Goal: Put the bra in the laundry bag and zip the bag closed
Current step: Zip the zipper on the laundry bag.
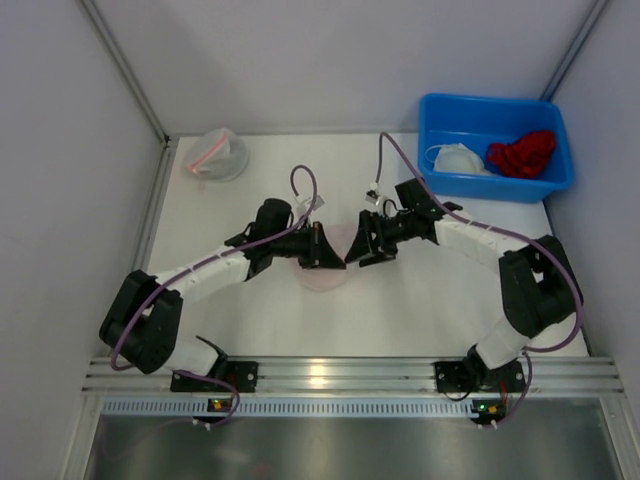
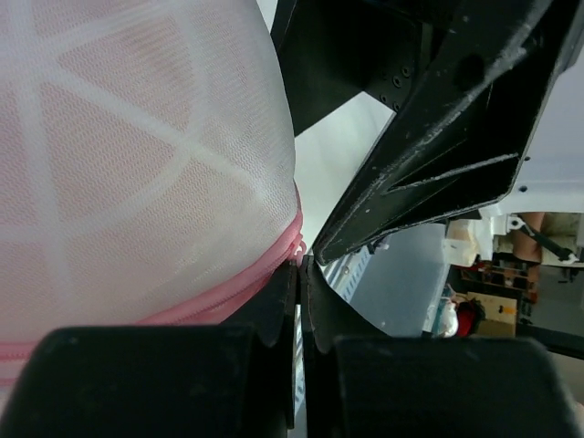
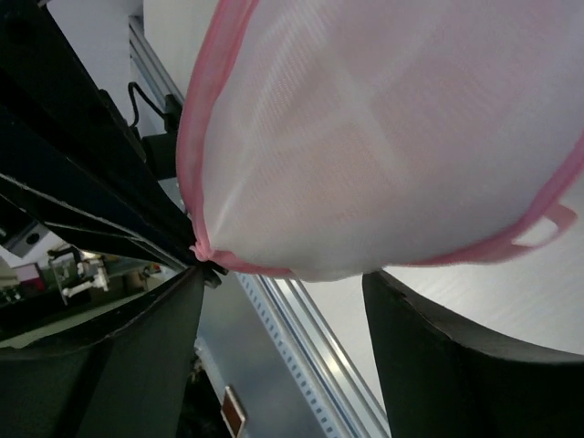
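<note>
A round white mesh laundry bag [image 1: 325, 275] with a pink zipper is held up above the table's middle, between both grippers. It fills the left wrist view [image 2: 137, 164] and the right wrist view [image 3: 383, 128]. A pinkish tint shows through the mesh; the bra's shape cannot be made out. My left gripper [image 1: 322, 247] is shut on the pink trim at the bag's edge [image 2: 299, 265]. My right gripper [image 1: 356, 250] is open [image 3: 285, 278], its fingers spread wide just under the bag's rim and holding nothing. A pink loop [image 3: 547, 224] hangs from the bag's trim.
A blue bin [image 1: 440, 180] at the back right holds a white garment [image 1: 458, 157] and a red one [image 1: 523, 153]. A second mesh bag [image 1: 215, 155] lies at the back left. White walls stand on both sides. A metal rail [image 1: 350, 378] runs along the near edge.
</note>
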`<state>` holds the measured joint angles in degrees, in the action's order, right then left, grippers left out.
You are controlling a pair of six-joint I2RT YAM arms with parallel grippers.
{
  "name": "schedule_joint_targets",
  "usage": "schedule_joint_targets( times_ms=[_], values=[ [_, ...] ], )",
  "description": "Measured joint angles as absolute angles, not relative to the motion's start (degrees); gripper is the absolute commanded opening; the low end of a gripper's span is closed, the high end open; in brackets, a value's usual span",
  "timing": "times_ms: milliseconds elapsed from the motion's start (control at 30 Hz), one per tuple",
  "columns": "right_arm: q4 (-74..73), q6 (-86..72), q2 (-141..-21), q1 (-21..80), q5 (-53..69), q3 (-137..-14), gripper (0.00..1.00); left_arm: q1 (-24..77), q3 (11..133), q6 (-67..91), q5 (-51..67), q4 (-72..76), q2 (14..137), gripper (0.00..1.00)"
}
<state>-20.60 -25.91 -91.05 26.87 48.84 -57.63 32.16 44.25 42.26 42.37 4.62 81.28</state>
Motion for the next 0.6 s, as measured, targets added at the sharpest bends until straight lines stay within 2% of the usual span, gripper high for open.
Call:
schedule_joint_targets(
  times_ms=[167, 267, 367, 400, 467, 500, 600],
  values=[
    [-20.67, -26.89, -95.46, 27.14, 49.30, -61.32, 0.66, 32.34, 43.77, 41.65, 41.01, 4.80, 81.28, 0.00],
    [-19.42, -27.64, -96.42, 27.18, 48.71, -62.59, 0.56, 33.10, 42.37, 41.65, 41.32, 5.34, 81.12, 0.00],
    [-18.04, -28.58, -96.42, 27.20, 48.18, -62.81, 0.39, 33.54, 40.73, 41.69, 41.47, 5.34, 80.49, 0.00],
    [-17.80, -28.93, -96.42, 27.20, 48.05, -62.81, 0.26, 33.61, 40.47, 41.69, 41.52, 5.30, 80.36, 0.00],
    [-17.37, -29.50, -96.42, 27.24, 48.05, -62.81, 0.13, 33.63, 40.34, 41.67, 41.50, 5.37, 80.20, 0.00],
    [-17.23, -29.65, -96.42, 27.27, 48.01, -62.81, 0.00, 33.63, 40.34, 41.63, 41.47, 5.43, 80.12, 0.00],
    [-17.43, -29.32, -96.44, 27.31, 47.79, -63.13, 0.00, 33.63, 40.34, 40.99, 41.28, 5.17, 80.09, 0.00]
  ],
)
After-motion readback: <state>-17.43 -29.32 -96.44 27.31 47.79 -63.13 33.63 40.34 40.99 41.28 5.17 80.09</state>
